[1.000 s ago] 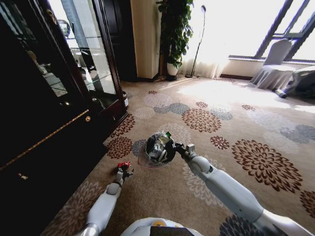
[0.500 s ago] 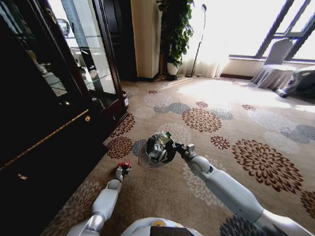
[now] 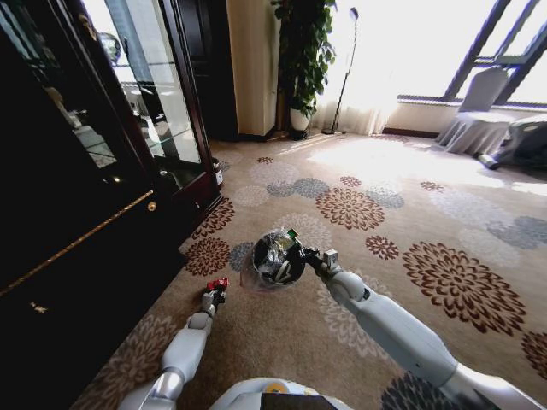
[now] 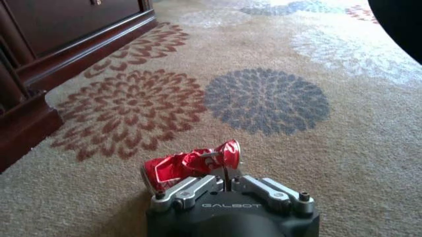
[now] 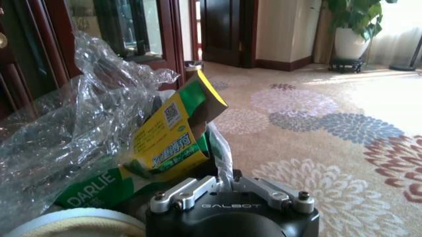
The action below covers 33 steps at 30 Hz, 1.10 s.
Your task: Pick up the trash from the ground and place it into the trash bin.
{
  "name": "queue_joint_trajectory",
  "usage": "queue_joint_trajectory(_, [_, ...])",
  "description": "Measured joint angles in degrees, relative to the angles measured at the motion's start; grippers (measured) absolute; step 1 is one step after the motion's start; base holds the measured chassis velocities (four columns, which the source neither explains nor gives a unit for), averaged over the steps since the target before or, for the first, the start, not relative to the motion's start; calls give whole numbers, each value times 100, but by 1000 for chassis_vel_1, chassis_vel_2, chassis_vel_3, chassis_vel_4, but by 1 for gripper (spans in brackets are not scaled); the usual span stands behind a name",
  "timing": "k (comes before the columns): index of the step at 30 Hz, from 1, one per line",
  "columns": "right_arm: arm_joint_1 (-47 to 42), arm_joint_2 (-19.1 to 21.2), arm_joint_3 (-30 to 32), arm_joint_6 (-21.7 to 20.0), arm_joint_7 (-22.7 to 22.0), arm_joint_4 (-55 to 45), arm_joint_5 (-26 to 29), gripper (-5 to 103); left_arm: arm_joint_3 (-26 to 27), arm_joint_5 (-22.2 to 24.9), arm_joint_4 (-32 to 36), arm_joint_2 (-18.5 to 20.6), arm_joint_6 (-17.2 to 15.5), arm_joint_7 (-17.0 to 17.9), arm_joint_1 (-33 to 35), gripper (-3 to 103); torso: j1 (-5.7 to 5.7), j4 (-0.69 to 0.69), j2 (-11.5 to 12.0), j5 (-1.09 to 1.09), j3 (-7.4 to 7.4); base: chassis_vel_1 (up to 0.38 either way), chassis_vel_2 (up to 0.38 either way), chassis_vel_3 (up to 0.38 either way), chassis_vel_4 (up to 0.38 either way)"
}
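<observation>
Red crushed trash [image 4: 191, 165] lies on the carpet at the left gripper's fingertips, not binned yet. Just beyond, the right gripper [image 3: 301, 254] clamps the trash bin [image 3: 273, 259] rim, green wrapper [image 5: 171, 138] already inside

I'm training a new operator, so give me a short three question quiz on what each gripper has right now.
1. True or false: the left gripper is shut on a red piece.
2. What does the right gripper pinch? A) bin rim B) slipper C) bottle
3. Fill in: the red piece is lying on the ____.

Key: 1 false. 2 A, along with its bag. 3 carpet.
</observation>
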<state>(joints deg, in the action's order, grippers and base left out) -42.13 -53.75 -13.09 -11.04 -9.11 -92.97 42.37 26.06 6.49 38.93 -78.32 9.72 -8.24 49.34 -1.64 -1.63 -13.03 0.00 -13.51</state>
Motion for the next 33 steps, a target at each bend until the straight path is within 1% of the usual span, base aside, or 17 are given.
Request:
queue_joint_trajectory(1, [0,0,0,0,0,0,0,1,-42,30,76,29,8,0,41,2,0,0,0,0,0,0,0,0,0])
queue_joint_trajectory(3, [0,0,0,0,0,0,0,1,-63,29,94,41,21,0,51,2,0,0,0,0,0,0,0,0,0])
queue_joint_trajectory(6, [0,0,0,0,0,0,0,1,-154,-206,124,71,116,0,61,-2,0,1,0,0,0,0,0,0,0])
queue_joint_trajectory(7, [0,0,0,0,0,0,0,1,-181,-380,124,69,174,0,53,3,0,0,0,0,0,0,0,0,0])
queue_joint_trajectory(9, [0,0,0,0,0,0,0,1,-191,-462,123,64,191,0,46,3,0,0,0,0,0,0,0,0,0])
queue_joint_trajectory(12, [0,0,0,0,0,0,0,1,-223,-650,76,16,203,79,-21,19,0,1,0,0,0,0,0,0,0])
queue_joint_trajectory(13, [0,0,0,0,0,0,0,1,-223,-650,76,16,203,79,-21,19,0,1,0,0,0,0,0,0,0])
queue_joint_trajectory(16, [0,0,0,0,0,0,0,1,-229,-800,-65,-13,186,178,-129,36,0,1,0,0,0,0,0,0,0])
queue_joint_trajectory(17, [0,0,0,0,0,0,0,1,-229,-800,-65,-13,186,178,-129,36,0,1,0,0,0,0,0,0,0])
queue_joint_trajectory(19, [0,0,0,0,0,0,0,1,-220,-946,-194,-22,177,207,-227,47,0,1,0,0,0,0,0,0,0])
queue_joint_trajectory(21, [0,0,0,0,0,0,0,1,-219,-969,-245,-27,171,208,-273,47,0,1,0,0,0,0,0,0,0])
queue_joint_trajectory(23, [0,0,0,0,0,0,0,1,-220,-1002,-349,-47,153,208,-357,58,1,1,0,0,0,0,0,0,0])
queue_joint_trajectory(24, [0,0,0,0,0,0,0,1,-220,-1002,-349,-47,153,208,-357,58,1,1,0,0,0,0,0,0,0])
queue_joint_trajectory(28, [0,0,0,0,0,0,0,1,-256,-986,-516,-101,25,205,-466,80,1,1,0,0,0,-82,82,82,-72])
queue_joint_trajectory(30, [0,0,0,0,1,0,0,1,-257,-986,-599,-120,17,204,-504,80,1,1,0,0,1,-140,123,131,-111])
queue_joint_trajectory(32, [1,0,0,0,1,0,0,1,-238,-1038,-803,-168,17,217,-599,90,0,1,0,0,0,-173,174,143,-160])
queue_joint_trajectory(33, [1,0,0,0,1,0,0,1,-238,-1038,-803,-168,17,217,-599,90,0,1,0,0,0,-173,167,135,-160])
